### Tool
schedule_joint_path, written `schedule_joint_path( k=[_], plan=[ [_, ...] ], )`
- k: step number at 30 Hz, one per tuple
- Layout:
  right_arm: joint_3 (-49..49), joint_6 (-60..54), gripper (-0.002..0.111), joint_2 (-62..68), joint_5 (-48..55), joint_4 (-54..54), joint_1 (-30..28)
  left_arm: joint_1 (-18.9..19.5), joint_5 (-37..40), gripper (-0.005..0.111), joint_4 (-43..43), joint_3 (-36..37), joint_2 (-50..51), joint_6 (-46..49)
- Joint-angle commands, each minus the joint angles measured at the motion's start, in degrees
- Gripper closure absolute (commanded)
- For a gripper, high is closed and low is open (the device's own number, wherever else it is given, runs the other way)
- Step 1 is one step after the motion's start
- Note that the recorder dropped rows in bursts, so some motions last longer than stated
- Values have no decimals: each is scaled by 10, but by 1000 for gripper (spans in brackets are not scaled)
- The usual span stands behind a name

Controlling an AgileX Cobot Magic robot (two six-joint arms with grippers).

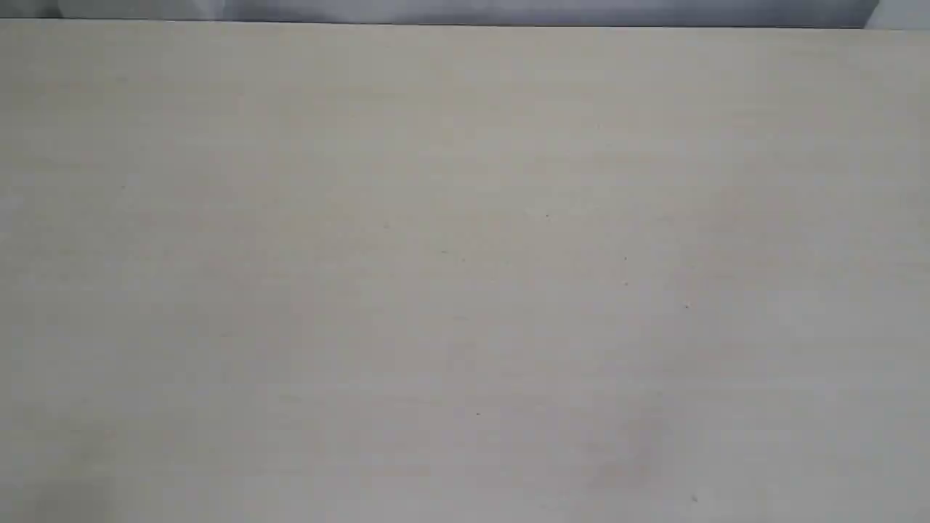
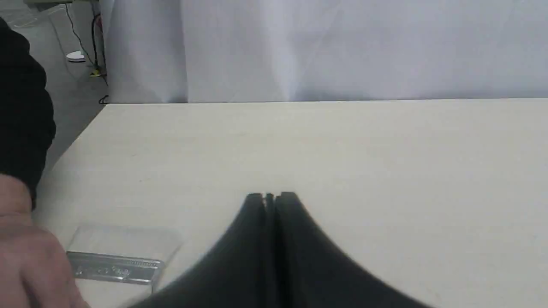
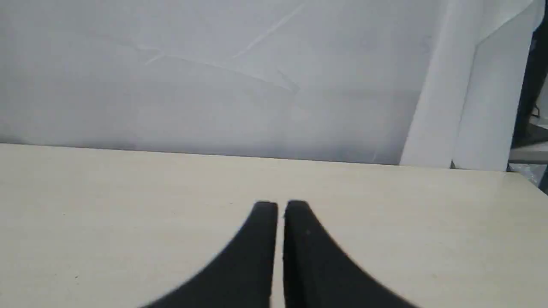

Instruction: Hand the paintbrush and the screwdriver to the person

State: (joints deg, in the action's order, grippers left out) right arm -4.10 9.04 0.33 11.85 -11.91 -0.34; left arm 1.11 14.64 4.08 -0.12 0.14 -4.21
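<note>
In the left wrist view the paintbrush (image 2: 122,256) lies flat on the pale table (image 2: 342,149), showing its whitish bristles and silver ferrule; its handle is hidden behind the person's hand (image 2: 30,265), which has a dark sleeve (image 2: 21,115). My left gripper (image 2: 270,197) is shut and empty, beside the brush and apart from it. In the right wrist view my right gripper (image 3: 281,206) hangs over bare table with its fingers nearly together and nothing between them. The screwdriver is out of view. The exterior view shows only the table top (image 1: 465,276).
A white backdrop (image 3: 214,77) hangs behind the table's far edge. Beyond the table's corner in the left wrist view lie grey floor and cables (image 2: 85,51).
</note>
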Motion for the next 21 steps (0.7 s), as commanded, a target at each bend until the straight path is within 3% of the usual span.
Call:
schedule_joint_path(
  k=[1,21],
  plan=[
    [2,-54,104,-3,0,37,-2,-5,-5,107,0,1,-1,-1],
    [38,-58,104,-3,-15,54,-2,-5,-3,107,-3,1,-1,-1]
  ],
)
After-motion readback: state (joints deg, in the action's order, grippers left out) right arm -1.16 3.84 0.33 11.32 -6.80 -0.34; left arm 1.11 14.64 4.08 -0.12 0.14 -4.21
